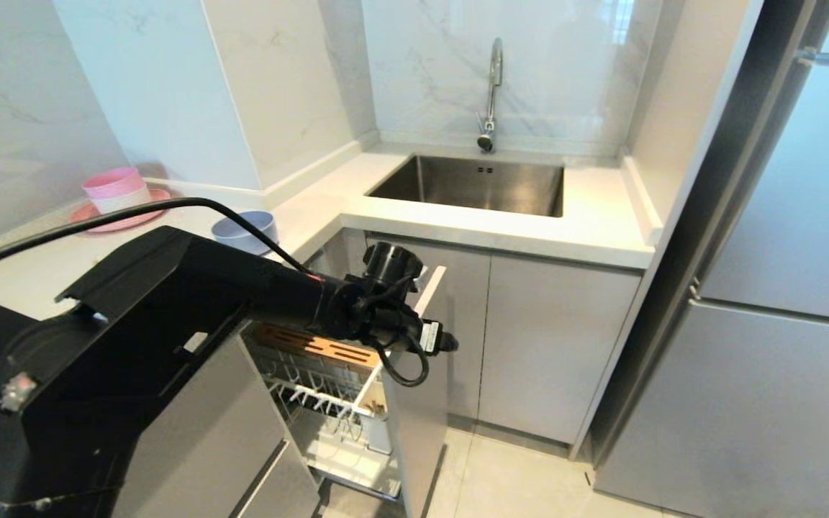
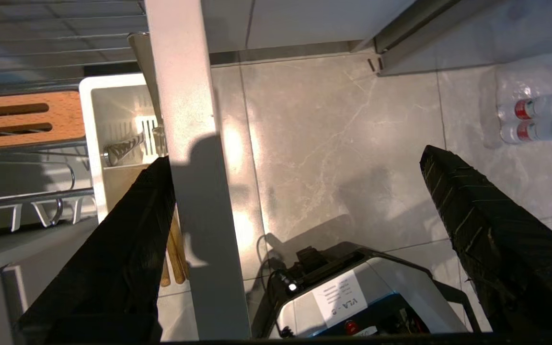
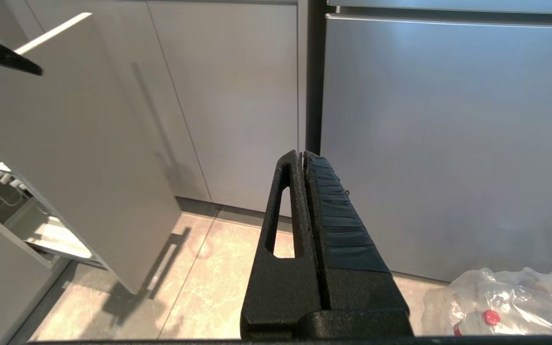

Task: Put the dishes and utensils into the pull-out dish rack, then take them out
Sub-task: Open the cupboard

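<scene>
Head view: I have the left arm reaching out over the pull-out dish rack (image 1: 328, 381), a chrome wire basket with a slotted brown wooden bar and a beige cabinet-front panel, which stands drawn out of the cabinet. The deep matte grey-blue round bowl (image 1: 245, 230) sits on the white countertop (image 1: 587, 223), well apart from the arm. I judge the step in hand to be work at the rack's front end, either the utensils or the panel itself; I cannot tell which.

Left wrist view: the left gripper (image 2: 300, 201) hangs with its jaws spread wide and empty, straddling the top edge of the beige panel (image 2: 194, 182). One finger lies on the rack side, just beside the white plastic utensil caddy (image 2: 108, 124); the other is over the grey floor tiles (image 2: 333, 143). Two light-brown wooden chopsticks (image 2: 175, 261) stand in the caddy, close to the near finger. The next move calls for shifting over the caddy before closing.

Right wrist view: the right gripper (image 3: 303, 163) is parked low, its fingers pressed together on nothing, facing the steel refrigerator door (image 3: 448, 143).
</scene>
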